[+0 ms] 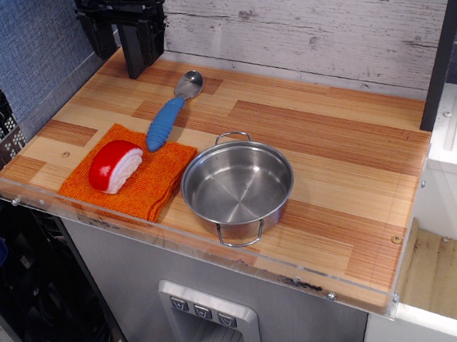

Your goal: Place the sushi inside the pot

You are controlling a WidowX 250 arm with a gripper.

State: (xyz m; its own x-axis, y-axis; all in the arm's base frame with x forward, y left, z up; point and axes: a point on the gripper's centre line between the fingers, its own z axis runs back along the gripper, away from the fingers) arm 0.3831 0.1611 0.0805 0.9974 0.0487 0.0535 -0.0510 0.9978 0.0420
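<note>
A toy sushi [116,166], glossy red on top with a white base, lies on its side on an orange cloth [133,180] at the front left of a wooden worktop [327,168], clear of the stainless-steel pot [238,188] it is meant for. The pot stands just to the right of the cloth, its rim close beside the cloth's right edge, with one wire loop handle toward the back wall and the other toward the front edge; its bowl shows only bare, shiny metal. A spoon with a blue handle [168,118] lies diagonally behind the sushi, the handle's lower end resting on the cloth's back corner and the metal bowl pointing toward the rear of the worktop. The robot's black end effector [125,36] hangs above the back left corner, well apart from the sushi and the pot, with its two fingers pointing down and a narrow gap visible between them; nothing is held in it. A clear plastic lip [222,262] runs along the front and left edges of the worktop. Behind the scene, a whitewashed plank wall [319,20] forms the backdrop, and a blue textured panel [28,45] closes off the left side. Below the front edge, a grey metal cabinet face [125,273] carries a recessed panel with three small buttons [203,310].
</note>
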